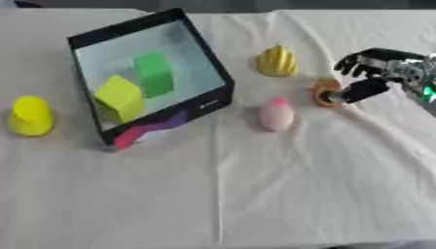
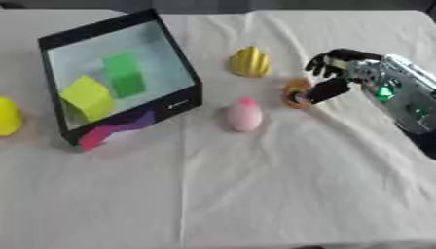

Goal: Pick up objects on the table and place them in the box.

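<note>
A table (image 1: 255, 204) covered with a white cloth is seen from above. In the upper left of the frame a black-walled box (image 1: 223, 73) is set askew; inside it a green block (image 1: 154, 73) and a yellow-green block (image 1: 119, 97) are seen, the second lower and further left than the first. A pink patch is visible on the box's lower outer wall.

At the far left edge a yellow cone-shaped object (image 1: 30, 115) is found on the cloth, well apart from the box. Right of the box, in the upper middle, a ribbed yellow object (image 1: 277, 62) is placed, and below it, near the centre, a pink egg-shaped object (image 1: 276, 115) is lying.

The right hand (image 2: 357, 65) is brought in from the right edge. Its fingers are spread open above and beyond a small orange ring-shaped object (image 2: 294, 92), and the thumb reaches into the ring's hole. The ring is not gripped; it appears to be on the cloth. The left hand is not seen in either view.
</note>
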Controlling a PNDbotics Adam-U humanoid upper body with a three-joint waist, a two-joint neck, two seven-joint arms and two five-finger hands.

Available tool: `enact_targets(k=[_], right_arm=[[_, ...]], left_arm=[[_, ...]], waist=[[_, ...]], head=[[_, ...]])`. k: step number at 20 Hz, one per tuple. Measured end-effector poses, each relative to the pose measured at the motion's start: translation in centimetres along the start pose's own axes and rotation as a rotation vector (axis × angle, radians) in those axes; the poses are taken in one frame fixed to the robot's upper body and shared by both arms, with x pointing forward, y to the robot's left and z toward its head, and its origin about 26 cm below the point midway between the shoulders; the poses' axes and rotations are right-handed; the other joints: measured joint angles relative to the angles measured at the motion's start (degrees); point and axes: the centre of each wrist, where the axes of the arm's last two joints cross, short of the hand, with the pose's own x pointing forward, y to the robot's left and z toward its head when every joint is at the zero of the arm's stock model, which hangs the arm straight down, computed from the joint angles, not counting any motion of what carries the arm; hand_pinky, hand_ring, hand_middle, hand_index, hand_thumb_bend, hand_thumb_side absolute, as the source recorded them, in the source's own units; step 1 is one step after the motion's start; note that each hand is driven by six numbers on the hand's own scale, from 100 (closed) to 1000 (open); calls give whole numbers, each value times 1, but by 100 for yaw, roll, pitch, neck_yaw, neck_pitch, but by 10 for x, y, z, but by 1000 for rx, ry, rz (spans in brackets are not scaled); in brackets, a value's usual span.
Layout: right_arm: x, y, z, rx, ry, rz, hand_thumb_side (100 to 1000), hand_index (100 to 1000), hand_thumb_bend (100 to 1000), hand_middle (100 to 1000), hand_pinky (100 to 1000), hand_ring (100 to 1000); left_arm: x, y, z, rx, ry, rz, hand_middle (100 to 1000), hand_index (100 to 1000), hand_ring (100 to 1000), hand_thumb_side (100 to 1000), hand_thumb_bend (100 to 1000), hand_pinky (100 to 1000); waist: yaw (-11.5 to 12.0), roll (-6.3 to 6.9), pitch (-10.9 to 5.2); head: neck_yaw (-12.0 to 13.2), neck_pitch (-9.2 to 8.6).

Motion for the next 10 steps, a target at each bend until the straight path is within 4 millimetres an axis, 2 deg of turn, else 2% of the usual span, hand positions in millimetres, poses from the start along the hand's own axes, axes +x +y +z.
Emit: enact_targets(k=[5,10], right_arm=[[0,4,-5,17,0,9,570,862,460,778,822,824],[-2,8,-10,27,7,10,531,829,432,746,796,793]], left_arm=[[0,0,0,-1,-1,-1,709,728,751,732,100,755],[0,0,0,-5,-2,-5,706,726,752,732,100,754]], waist=[[0,0,1],[0,2,2]], head=[[1,1],[2,2]])
